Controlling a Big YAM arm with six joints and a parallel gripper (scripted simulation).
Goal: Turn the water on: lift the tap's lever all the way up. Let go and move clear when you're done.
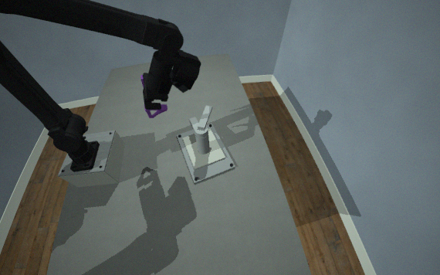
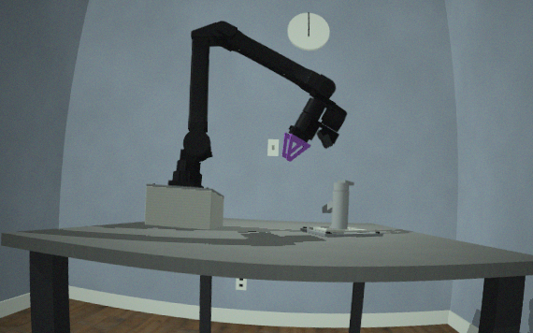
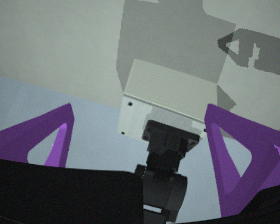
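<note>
The tap (image 1: 203, 140) is a grey upright cylinder on a light square base plate (image 1: 206, 156) near the table's middle. It also shows in the exterior view (image 2: 340, 206). Its flat lever (image 1: 204, 117) sits on top of the cylinder; a short spout (image 2: 327, 207) sticks out at the side. My gripper (image 1: 157, 110) has purple fingers and hangs open and empty, high above the table and to the left of the tap, well apart from the lever. It also shows in the exterior view (image 2: 294, 149). In the wrist view the purple fingers stand wide apart; the tap is not in that view.
The arm's grey base block (image 1: 93, 156) stands on the table's left side, and it shows in the wrist view (image 3: 165, 106) between the fingers. The table's edges drop to a wooden floor. Walls close in at the back and right.
</note>
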